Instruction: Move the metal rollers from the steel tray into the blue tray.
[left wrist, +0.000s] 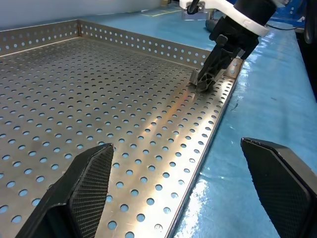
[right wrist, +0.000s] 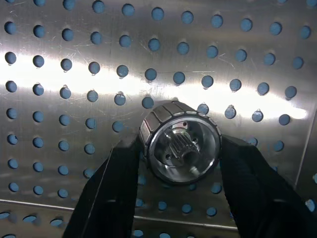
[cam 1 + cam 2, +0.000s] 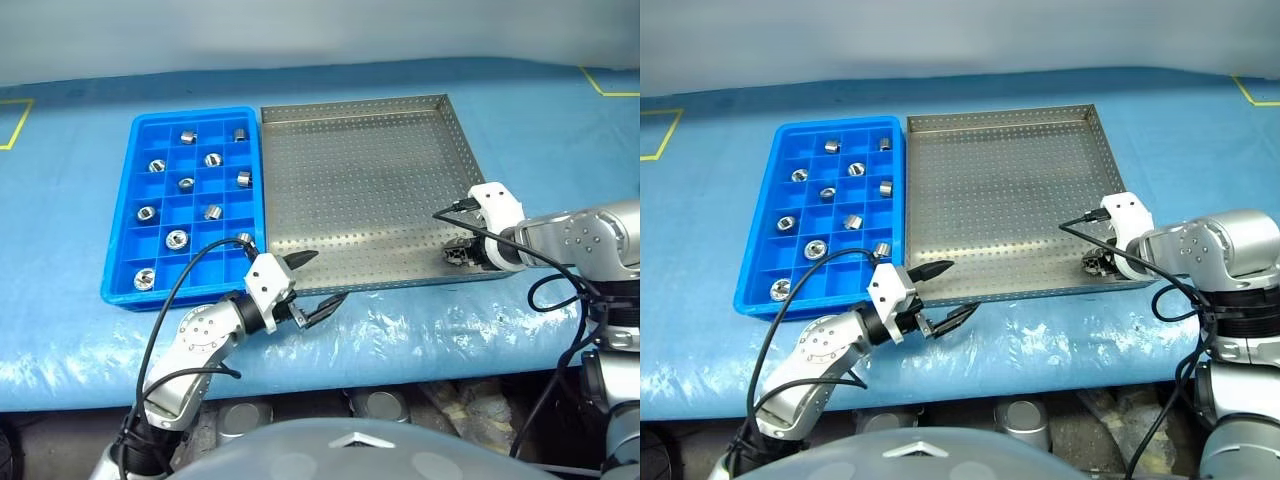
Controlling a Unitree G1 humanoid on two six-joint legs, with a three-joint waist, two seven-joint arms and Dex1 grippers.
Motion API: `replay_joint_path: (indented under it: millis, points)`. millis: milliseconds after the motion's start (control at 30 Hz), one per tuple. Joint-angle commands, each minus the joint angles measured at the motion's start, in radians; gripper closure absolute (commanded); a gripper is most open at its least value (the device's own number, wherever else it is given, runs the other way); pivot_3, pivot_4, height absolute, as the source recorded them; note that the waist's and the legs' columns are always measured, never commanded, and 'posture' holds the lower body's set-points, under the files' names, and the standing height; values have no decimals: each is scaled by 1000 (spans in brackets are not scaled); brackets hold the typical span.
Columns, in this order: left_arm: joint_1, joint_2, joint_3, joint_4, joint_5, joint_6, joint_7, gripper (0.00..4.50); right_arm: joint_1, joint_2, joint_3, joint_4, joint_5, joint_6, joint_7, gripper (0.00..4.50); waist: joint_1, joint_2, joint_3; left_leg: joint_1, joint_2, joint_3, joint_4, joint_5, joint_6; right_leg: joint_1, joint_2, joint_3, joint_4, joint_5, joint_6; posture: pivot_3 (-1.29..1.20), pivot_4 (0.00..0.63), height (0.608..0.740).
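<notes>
Left gripper (image 3: 312, 285) hovers spread and empty over the steel tray's (image 3: 360, 170) near edge, aimed across it.
Farther right, the right gripper (image 3: 462, 256) tilts steeply down, fingers clamped on one roller (image 2: 181, 143) in the tray's near right corner, its hollow axis facing up the wrist. Eleven rollers (image 3: 177, 239) sit in the blue tray (image 3: 120, 270) beside it.

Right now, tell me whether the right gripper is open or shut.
Shut on a metal roller: the right gripper has both black fingers pressed against its sides, over the steel tray.
</notes>
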State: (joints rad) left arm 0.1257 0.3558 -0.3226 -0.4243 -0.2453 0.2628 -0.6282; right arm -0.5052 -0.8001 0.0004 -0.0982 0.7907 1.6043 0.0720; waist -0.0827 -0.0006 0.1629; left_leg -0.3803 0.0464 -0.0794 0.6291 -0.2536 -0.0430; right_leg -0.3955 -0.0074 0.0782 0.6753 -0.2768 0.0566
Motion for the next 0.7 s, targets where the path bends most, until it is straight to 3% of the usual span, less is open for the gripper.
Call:
replay_joint_path:
  millis: [33, 267, 467, 700]
  points:
    - [-5, -7, 4, 48, 7, -51, -12, 0, 9, 17, -13, -45, -4, 10, 24, 2741, 0, 0, 0, 0, 0, 0, 0, 0, 0, 0, 0, 0, 0, 0, 0, -48, 150, 740]
    - [1, -56, 37, 113, -4, -157, 5, 0, -74, 9, 7, -195, 52, 10, 103, 2741, 0, 2, -1, 0, 0, 1, 0, 0, 0, 0, 0, 2, 0, 0, 0, -44, 150, 740]
    - [51, -60, 117, 43, -30, -192, 40, 0, -177, 193, 0, -291, 38, -56, 132, 2741, 2, 1, -1, 1, 2, 0, 0, 0, 0, -1, 2, 1, 1, 0, 0, -16, 150, 740]
    - [134, -89, 224, -87, -29, -176, 174, 0, -197, 375, 184, -249, -129, -387, 188, 2741, 21, 1, 0, -3, 1, 0, -1, 0, 0, -3, 0, -1, 1, 2, -5, 65, 150, 740]
